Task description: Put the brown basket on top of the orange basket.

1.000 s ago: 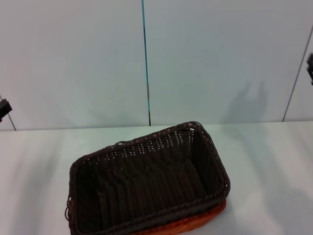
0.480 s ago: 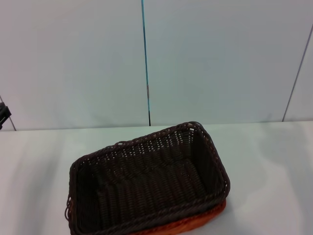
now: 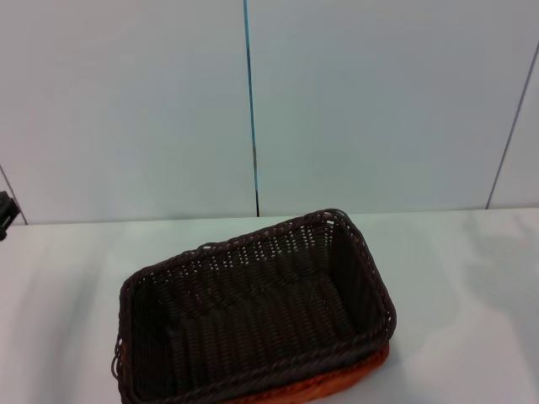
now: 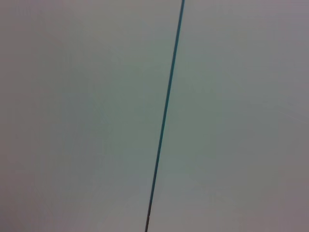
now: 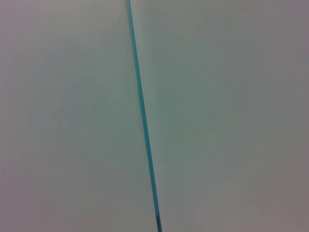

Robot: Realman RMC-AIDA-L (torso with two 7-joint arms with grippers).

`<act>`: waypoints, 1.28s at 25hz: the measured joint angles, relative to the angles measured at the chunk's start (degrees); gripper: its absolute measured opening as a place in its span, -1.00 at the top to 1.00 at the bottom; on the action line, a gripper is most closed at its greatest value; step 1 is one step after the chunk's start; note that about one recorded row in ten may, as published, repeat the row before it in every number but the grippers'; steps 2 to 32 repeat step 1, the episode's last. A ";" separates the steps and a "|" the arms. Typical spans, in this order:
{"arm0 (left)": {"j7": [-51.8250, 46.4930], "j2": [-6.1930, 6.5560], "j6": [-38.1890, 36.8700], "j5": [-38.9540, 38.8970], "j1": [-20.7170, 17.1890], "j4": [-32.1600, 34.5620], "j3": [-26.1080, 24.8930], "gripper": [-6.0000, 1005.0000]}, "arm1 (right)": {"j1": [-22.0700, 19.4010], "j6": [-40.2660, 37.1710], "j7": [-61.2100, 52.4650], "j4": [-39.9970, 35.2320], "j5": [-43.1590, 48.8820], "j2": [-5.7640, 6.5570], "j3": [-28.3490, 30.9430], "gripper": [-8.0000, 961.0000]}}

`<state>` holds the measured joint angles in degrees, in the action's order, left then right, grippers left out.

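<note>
Left gripper (image 3: 5, 214) at the head view's far left edge (barely showing), raised off the surface

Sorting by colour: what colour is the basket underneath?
Bright orange, peeking out under the brown basket; head view shows it best.

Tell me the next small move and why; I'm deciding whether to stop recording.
Probably none beyond parking the arms: the brown basket already sits nested on the orange basket, nothing grips it, and only a bit of the left gripper shows at the head view's edge.
</note>
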<state>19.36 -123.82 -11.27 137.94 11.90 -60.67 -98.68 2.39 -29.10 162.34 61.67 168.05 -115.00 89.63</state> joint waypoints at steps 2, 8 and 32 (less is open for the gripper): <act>-0.36 0.05 -0.42 0.07 0.02 0.88 0.68 -0.83 | -0.04 -2.73 -0.04 -1.51 -0.01 -0.57 -0.20 -0.62; -0.36 0.05 -0.42 0.07 0.02 0.88 0.68 -0.83 | -0.04 -2.73 -0.04 -1.51 -0.01 -0.57 -0.20 -0.62; -0.36 0.05 -0.42 0.07 0.02 0.88 0.68 -0.83 | -0.04 -2.73 -0.04 -1.51 -0.01 -0.57 -0.20 -0.62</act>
